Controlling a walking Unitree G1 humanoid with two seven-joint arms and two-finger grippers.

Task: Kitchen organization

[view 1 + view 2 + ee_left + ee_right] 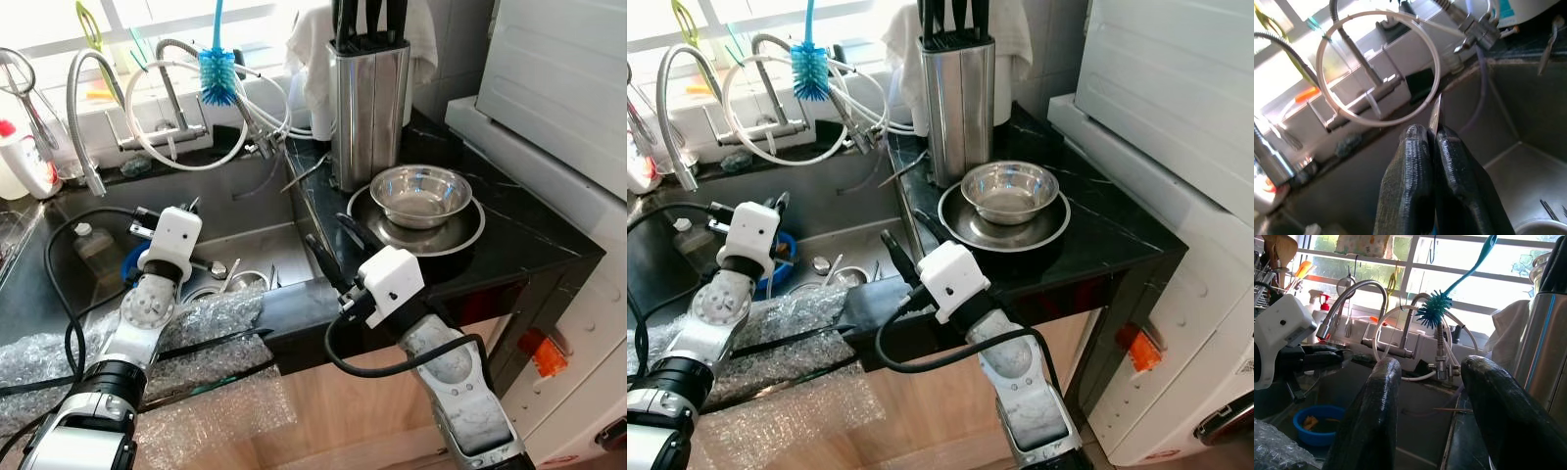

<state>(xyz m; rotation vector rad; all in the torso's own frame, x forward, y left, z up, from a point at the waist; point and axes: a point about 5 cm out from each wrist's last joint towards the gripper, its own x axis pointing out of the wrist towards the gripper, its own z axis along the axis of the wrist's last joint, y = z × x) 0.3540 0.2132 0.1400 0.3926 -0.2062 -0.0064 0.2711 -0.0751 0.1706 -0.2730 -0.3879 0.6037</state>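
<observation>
My left gripper (pixel 1431 136) hangs over the steel sink (pixel 257 238), shut on a thin pointed metal utensil (pixel 1436 111) whose tip sticks out between the fingers toward the tap (pixel 174 93). My right gripper (pixel 339 242) is open with nothing between its fingers. It sits at the front edge of the black counter (pixel 509 230), just left of a steel bowl (pixel 421 194) that rests in a dark round plate (pixel 462 235). A steel knife block (pixel 367 98) stands behind the bowl.
A blue bottle brush (pixel 217 73) hangs by the tap hoses. A small blue bowl (pixel 1317 423) lies in the sink. Bubble wrap (pixel 201 318) covers the sink's front rim. A white appliance (pixel 558 83) is on the right and a soap bottle (pixel 24 162) at far left.
</observation>
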